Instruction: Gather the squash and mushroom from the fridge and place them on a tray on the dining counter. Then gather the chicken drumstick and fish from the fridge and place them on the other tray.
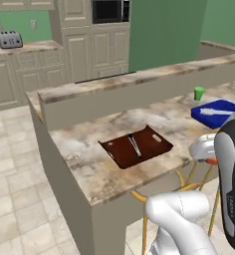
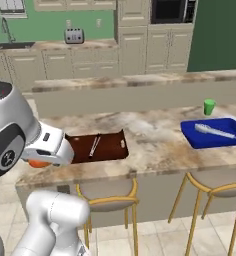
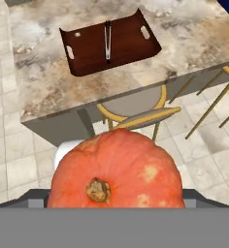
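Observation:
My gripper is shut on the squash, a round orange one with a brown stem that hides the fingertips in the hand view. It hangs in front of the dining counter, above a stool. The brown other tray lies on the counter beyond it, with slim silvery tongs inside. Farther right lies the blue tray, holding a pale elongated item that may or may not be the mushroom. The fridge and chicken drumstick are out of view.
A green cup stands behind the blue tray, near the raised back ledge. Stools with yellow frames stand under the counter's front edge. Beige cabinets and a toaster line the far wall.

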